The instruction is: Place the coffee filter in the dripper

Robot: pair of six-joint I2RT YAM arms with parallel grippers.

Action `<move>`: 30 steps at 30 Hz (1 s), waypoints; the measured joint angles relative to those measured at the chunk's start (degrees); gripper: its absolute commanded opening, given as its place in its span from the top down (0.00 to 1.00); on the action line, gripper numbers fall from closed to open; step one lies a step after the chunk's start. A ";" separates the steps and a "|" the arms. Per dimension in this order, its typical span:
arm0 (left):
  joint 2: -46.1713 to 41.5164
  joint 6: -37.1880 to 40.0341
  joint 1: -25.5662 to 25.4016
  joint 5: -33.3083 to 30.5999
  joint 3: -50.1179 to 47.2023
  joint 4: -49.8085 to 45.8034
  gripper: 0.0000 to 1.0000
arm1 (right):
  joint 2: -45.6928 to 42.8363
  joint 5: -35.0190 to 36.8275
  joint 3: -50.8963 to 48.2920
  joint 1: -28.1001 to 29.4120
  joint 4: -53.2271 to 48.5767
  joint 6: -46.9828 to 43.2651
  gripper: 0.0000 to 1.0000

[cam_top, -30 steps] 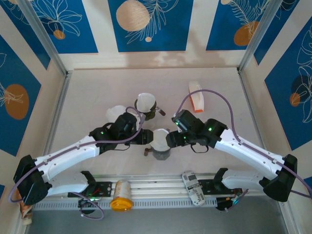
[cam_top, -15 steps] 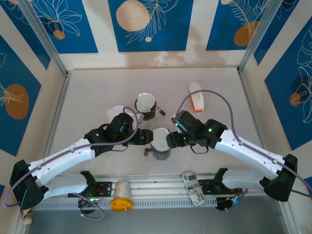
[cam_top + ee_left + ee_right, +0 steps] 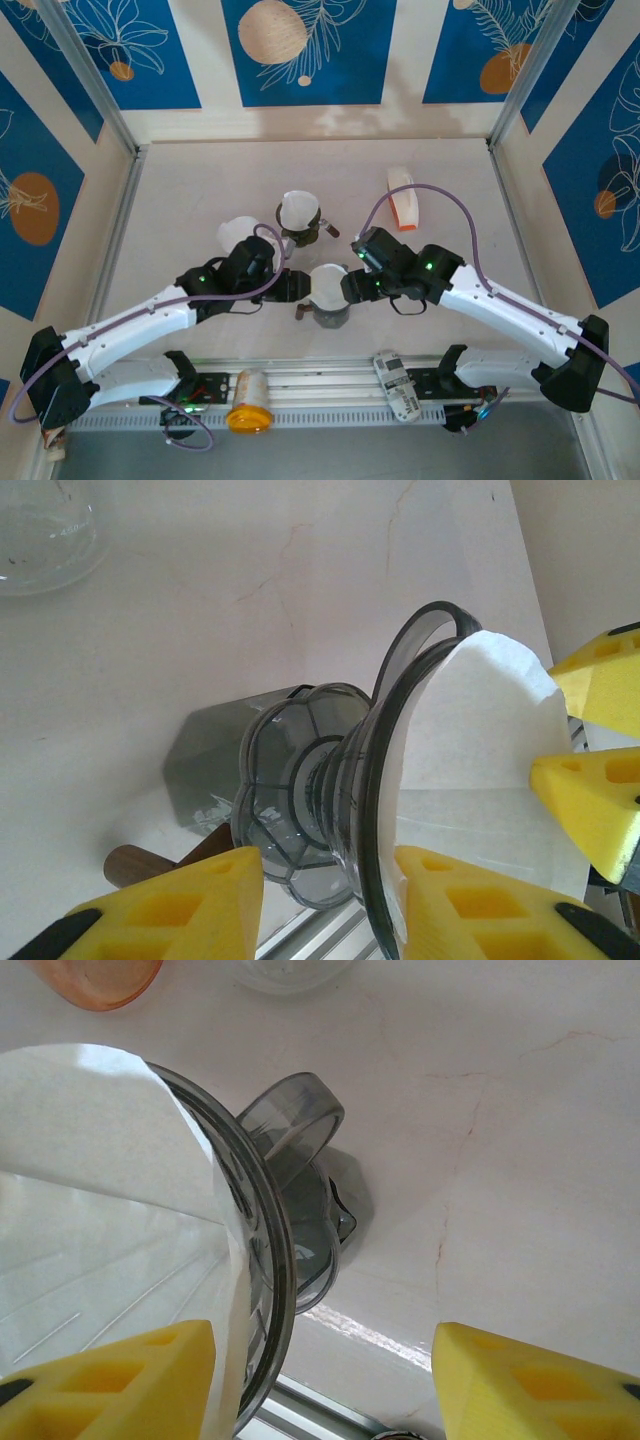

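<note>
A clear grey dripper [image 3: 328, 314] stands near the table's front, between the two arms. The white coffee filter [image 3: 327, 284] sits inside its cone. My left gripper [image 3: 303, 285] straddles the left rim. In the left wrist view one yellow finger [image 3: 470, 900] lies against the filter [image 3: 470, 730]. The other finger stays off the dripper [image 3: 300, 790] wall, so the jaws are open. My right gripper [image 3: 350, 288] straddles the right rim, partly open. One of its fingers [image 3: 110, 1380] is inside the filter [image 3: 90, 1130]. Its other finger is far outside the dripper [image 3: 275, 1230].
A second dripper with a filter [image 3: 298, 212] stands just behind, beside a glass beaker [image 3: 238, 232]. An orange and white holder [image 3: 402, 198] is at the back right. A jar with an orange lid [image 3: 248, 402] and a bottle [image 3: 397, 385] lie on the front rail.
My left jaws have narrowed around the dripper's rim and the left arm has edged toward the front. The filter now looks rounder and more settled in the cone. The right arm has hardly moved.
</note>
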 measured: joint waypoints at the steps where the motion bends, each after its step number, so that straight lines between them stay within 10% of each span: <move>1: 0.00 0.04 0.00 0.00 0.00 0.00 0.54 | 0.13 0.04 0.00 0.00 0.00 0.00 0.41; 7: -0.52 -0.44 -0.11 0.17 0.00 0.07 0.39 | 0.87 0.17 -0.02 0.00 0.00 0.00 0.41; 15: -0.70 -0.50 -0.26 2.12 0.00 0.90 0.63 | 0.98 0.17 -0.02 0.00 0.00 0.02 0.41; 30: 0.76 -0.22 -0.26 2.78 0.00 0.87 0.65 | 0.94 0.37 -0.02 2.49 -0.24 0.59 0.35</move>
